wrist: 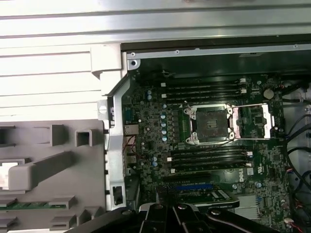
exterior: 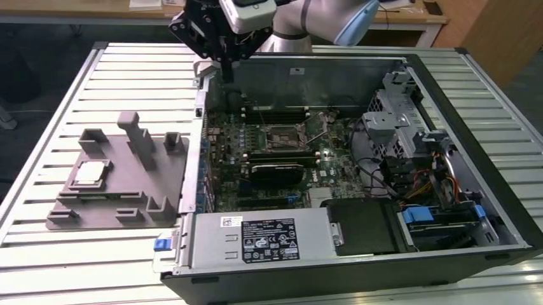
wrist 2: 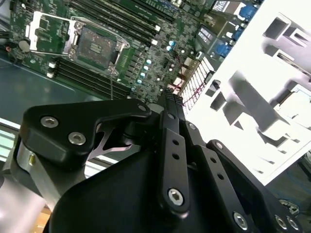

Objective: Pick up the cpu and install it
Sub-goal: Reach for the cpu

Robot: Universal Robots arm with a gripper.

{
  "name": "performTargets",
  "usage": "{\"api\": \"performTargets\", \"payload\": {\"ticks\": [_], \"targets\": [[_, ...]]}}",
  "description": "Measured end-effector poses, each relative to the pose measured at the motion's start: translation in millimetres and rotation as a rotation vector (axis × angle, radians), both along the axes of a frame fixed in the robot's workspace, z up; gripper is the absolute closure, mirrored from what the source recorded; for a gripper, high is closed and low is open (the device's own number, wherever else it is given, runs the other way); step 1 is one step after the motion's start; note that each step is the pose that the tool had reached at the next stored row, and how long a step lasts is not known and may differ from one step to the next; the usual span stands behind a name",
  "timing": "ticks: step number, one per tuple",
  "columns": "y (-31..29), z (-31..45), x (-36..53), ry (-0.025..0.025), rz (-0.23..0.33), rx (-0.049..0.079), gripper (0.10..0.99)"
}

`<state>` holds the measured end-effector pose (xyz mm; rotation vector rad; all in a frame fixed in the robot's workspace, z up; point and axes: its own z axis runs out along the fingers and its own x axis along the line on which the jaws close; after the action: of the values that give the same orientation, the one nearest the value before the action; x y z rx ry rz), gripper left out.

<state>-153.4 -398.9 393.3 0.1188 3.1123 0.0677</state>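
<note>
The cpu (exterior: 89,173), a small flat silver-grey square with a paler rim, lies in a pocket of the grey fixture (exterior: 119,213) at the exterior view's left, outside the open computer case. Inside the case, the motherboard's socket (exterior: 284,135) stands uncovered, its metal retention frame (wrist: 252,121) flipped open beside it. Both wrist views also show the socket (wrist 2: 97,46) (wrist: 209,125). My gripper (exterior: 227,76) hangs above the case's far left corner, well away from the cpu. Its fingers are shut with nothing between them, and their tips (wrist 2: 167,95) (wrist: 165,199) point down at the board's edge.
The case's metal wall (exterior: 202,114) stands between fixture and motherboard. Black memory slots lie just in front of the socket. The power supply (exterior: 254,238) and drive cage (exterior: 398,117) fill the case's front and right. One tall post rises from the fixture.
</note>
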Motion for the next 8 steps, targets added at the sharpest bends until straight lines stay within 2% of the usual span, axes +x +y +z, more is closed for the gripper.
{"api": "performTargets", "payload": {"ticks": [8], "targets": [[0.0, 0.0, -12.9, 0.0000, 0.000, 0.000, 0.980]]}}
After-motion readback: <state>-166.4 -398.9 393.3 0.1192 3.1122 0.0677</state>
